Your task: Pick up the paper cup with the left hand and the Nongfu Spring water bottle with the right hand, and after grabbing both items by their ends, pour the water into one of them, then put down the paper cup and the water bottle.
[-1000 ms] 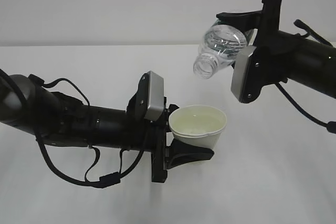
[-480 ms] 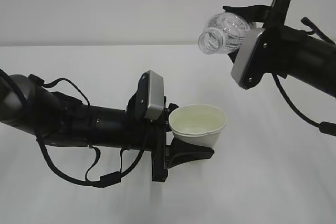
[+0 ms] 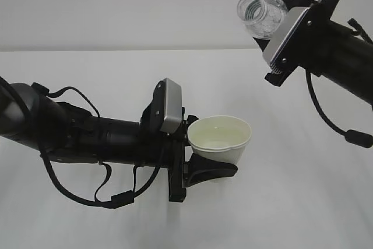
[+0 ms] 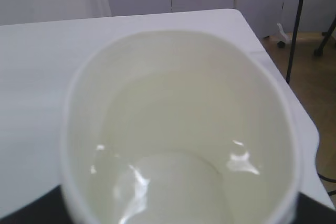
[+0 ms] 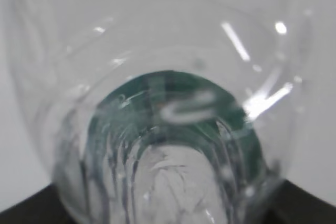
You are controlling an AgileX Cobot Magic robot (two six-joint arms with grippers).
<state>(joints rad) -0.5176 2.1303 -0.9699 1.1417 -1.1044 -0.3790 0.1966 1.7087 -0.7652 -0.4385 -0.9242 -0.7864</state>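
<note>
The paper cup (image 3: pixel 220 140) is held upright above the table (image 3: pixel 303 202), near the middle of the scene, by the left hand (image 3: pixel 201 164). The cup wall is clamped between the black fingers (image 3: pixel 210 173), one of which is seen just below the cup body. Water (image 4: pixel 173 145) is visible inside the cup, with glints on its surface in the left wrist view.

The Nongfu Spring water bottle (image 3: pixel 262 14) is held by its base end in the right hand (image 3: pixel 285 18), at the upper right and well above the cup. The uncapped mouth is turned toward the left and slightly upward. The bottle is gripped between the jaws. In the right wrist view the clear ribbed body and green label are seen from the base end.
</note>
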